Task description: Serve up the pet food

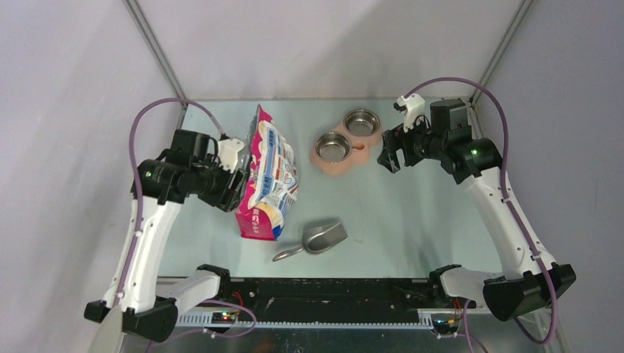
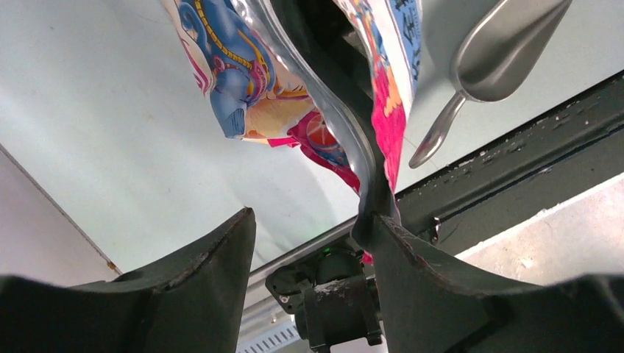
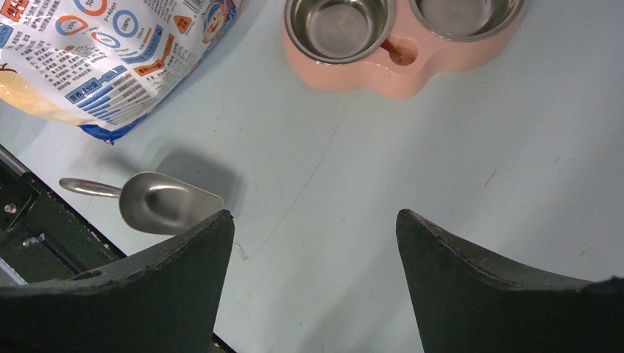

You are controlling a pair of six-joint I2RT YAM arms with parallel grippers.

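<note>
**Bag** (image 1: 266,176): magenta-pink edges; white panel printed with blue and orange graphics and small text. The other face carries a blue cartoon figure, possibly an animal.
**Scoop** (image 1: 318,239): plain grey metal.
**Feeder** (image 3: 375,73): peach-pink base.
**Bowls** (image 3: 338,26): silver steel.
**Table** (image 1: 412,213): pale grey-green, unpatterned.
**Arm links** (image 1: 151,235): white, with black joints.

Bag (image 1: 268,173) left of centre on the table (image 1: 412,213), scoop (image 1: 318,238) near its front end, 2-bowl feeder (image 1: 338,166) behind to the right
</note>
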